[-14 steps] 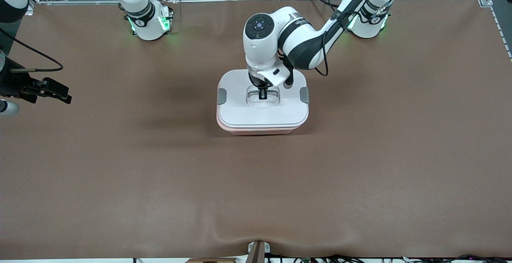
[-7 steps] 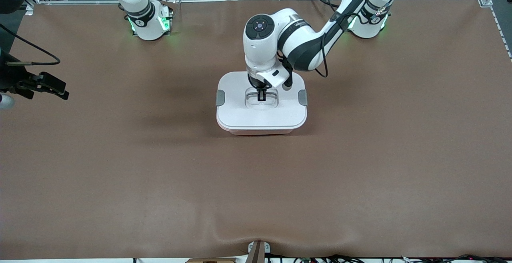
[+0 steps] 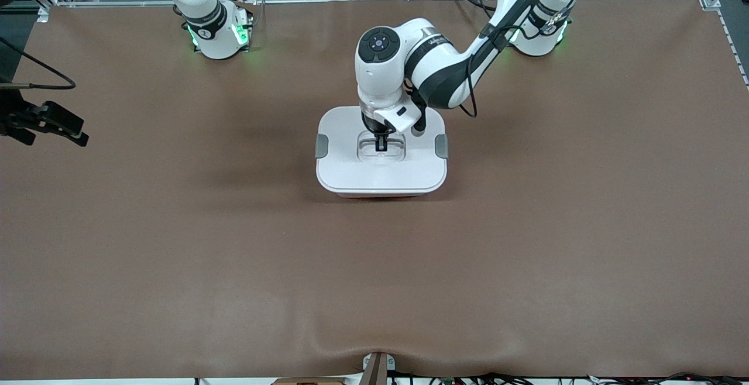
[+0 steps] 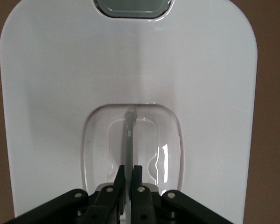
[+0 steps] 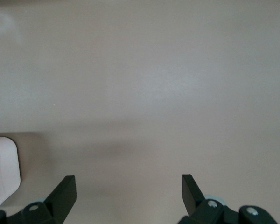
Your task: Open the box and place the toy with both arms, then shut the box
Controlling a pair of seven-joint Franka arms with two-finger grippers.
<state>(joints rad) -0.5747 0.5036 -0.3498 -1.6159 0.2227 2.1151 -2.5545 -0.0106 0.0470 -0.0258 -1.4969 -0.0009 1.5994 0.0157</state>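
Box (image 3: 380,174) lid lowered flush, left gripper (image 3: 381,143) still clamped

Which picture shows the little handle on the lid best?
The left wrist view: the handle fills the middle, pinched by the left tool. The front view shows it tiny under the arm. The right wrist view shows only a corner of the box, no handle.
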